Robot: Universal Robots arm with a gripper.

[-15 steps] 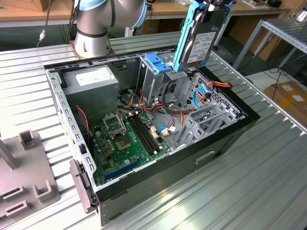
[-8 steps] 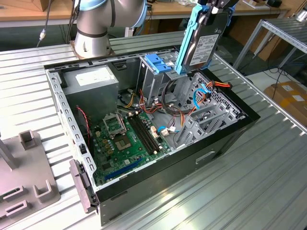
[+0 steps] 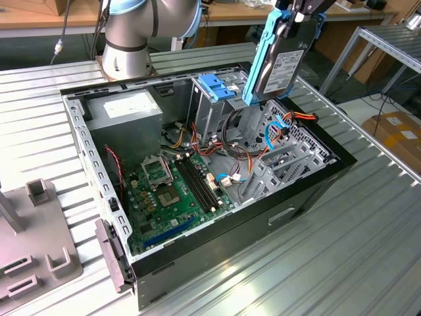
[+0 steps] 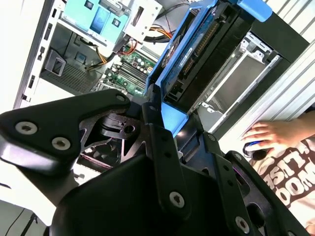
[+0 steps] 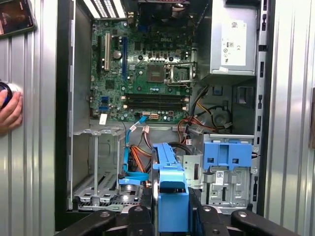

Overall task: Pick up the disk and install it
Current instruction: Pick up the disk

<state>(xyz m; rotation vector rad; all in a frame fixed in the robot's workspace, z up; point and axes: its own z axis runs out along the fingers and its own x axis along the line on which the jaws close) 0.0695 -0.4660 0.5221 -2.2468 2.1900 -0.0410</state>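
Disk point(image 3: 279, 66) hangs in the upper right of the exterior view, held on edge and slightly tilted, with its white label turned toward the frame's right and its blue bracket running down the side nearer the frame's centre. The claw point(image 3: 297, 12) grips it from above at the top edge of the frame. In the second wrist view the claw point(image 4: 160, 115) is clamped narrow on the end of the bracket, one finger on each side, and the disk point(image 4: 206, 54) stretches away from it. In the first wrist view the bracket's edge point(image 5: 167, 167) sits between the same fingers point(image 5: 197, 216).

Below the disk lies an open computer case point(image 3: 316, 191) on the ribbed metal bench point(image 3: 368, 250). The disk's lower end is over the grey drive bays point(image 3: 283, 158) near the case's right side, just beside the blue-topped drive cage point(image 3: 214, 85); I cannot tell whether it touches them. A green motherboard point(image 3: 174, 191) fills the case's centre, with the power supply point(image 3: 125, 112) in the upper left. A person's hand point(image 5: 10, 110) rests on the bench beside the case.
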